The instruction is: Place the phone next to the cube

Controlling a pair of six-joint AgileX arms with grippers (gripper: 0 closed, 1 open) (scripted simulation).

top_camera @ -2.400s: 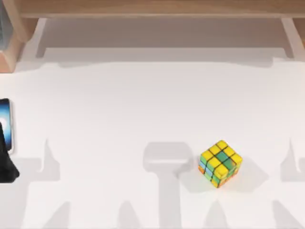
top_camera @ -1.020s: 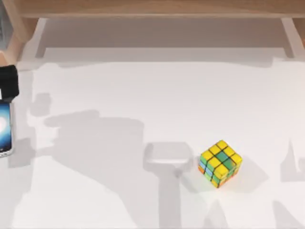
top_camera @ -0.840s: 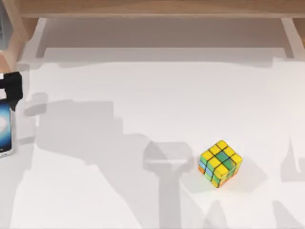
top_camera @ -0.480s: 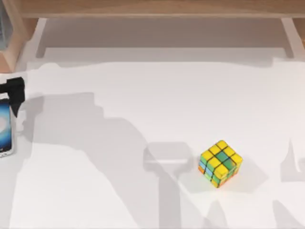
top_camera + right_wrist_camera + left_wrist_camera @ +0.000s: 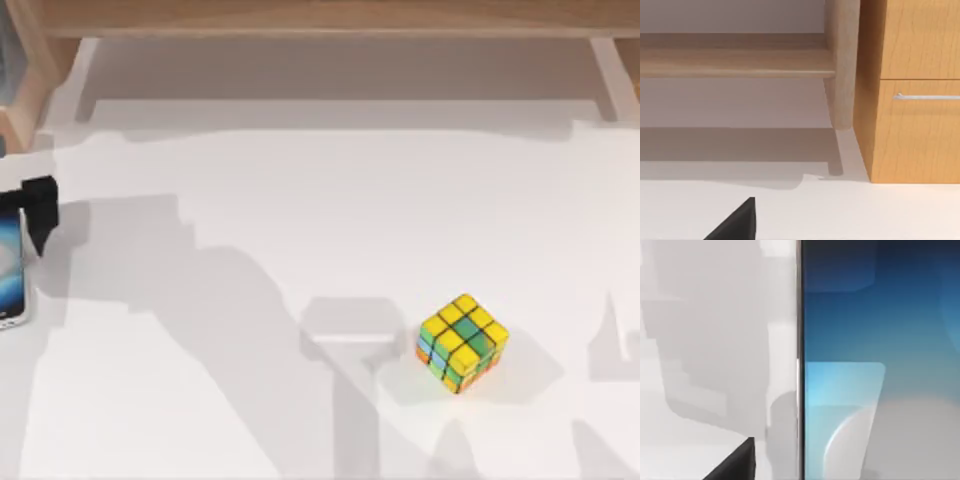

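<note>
The phone lies flat at the table's far left edge, its blue-to-white screen up and cut off by the top view's border. In the left wrist view the phone is very close. My left gripper hovers over the phone's far end. It is open, and one black fingertip stands just outside the phone's silver long edge, holding nothing. The cube, mostly yellow with green and orange tiles, sits at the front right, far from the phone. My right gripper is open, and its black fingertip is empty.
A wooden shelf runs along the back of the white table. A wooden leg and a drawer cabinet face the right wrist camera. Bare tabletop stretches between the phone and the cube.
My left gripper swung from beside the phone's near end to its far end, then drifted slightly right and toward the front. Phone and cube have stayed put.
</note>
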